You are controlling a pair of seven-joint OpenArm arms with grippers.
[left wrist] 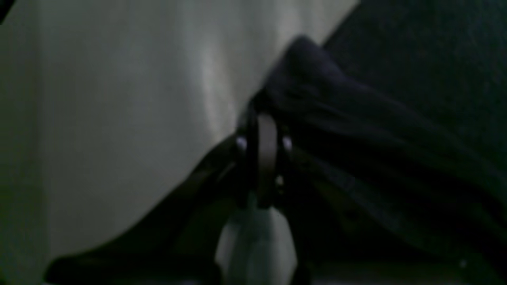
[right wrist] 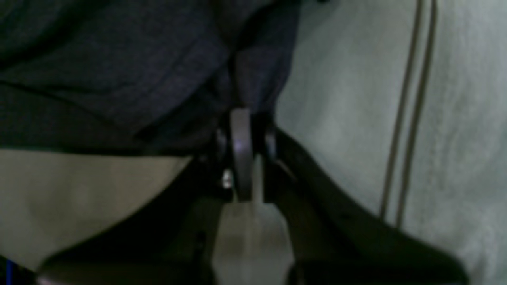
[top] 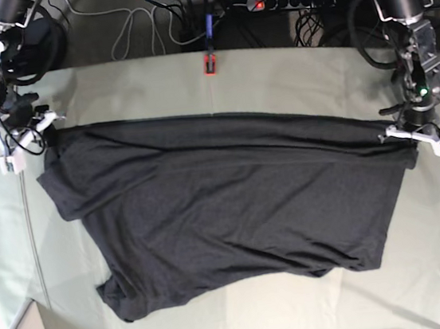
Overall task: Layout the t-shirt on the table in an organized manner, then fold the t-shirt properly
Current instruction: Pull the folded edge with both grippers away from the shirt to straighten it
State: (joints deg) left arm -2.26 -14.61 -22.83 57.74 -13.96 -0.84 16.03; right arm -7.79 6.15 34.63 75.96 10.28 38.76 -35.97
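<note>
The large charcoal-black soft fabric t-shirt is spread plain side up across the pale grey-green cloth-covered table. Its far corners are pinched by the pressed-together jaws of the left gripper and right gripper.

Two black-bodied arms flank the scene in the base view. The left arm carries a rounded dark cylindrical joint housing up top, looped black cables, a small green indicator light at the wrist and white brackets just below it. The right arm wears white plastic panels and a tangle of thin black cables. Seen close in the dim, blurred wrist views, the left gripper and the right gripper each show dark fingers around a pale grey band, small bright screw heads either side and the pale table cloth showing through the gap beneath.
</note>
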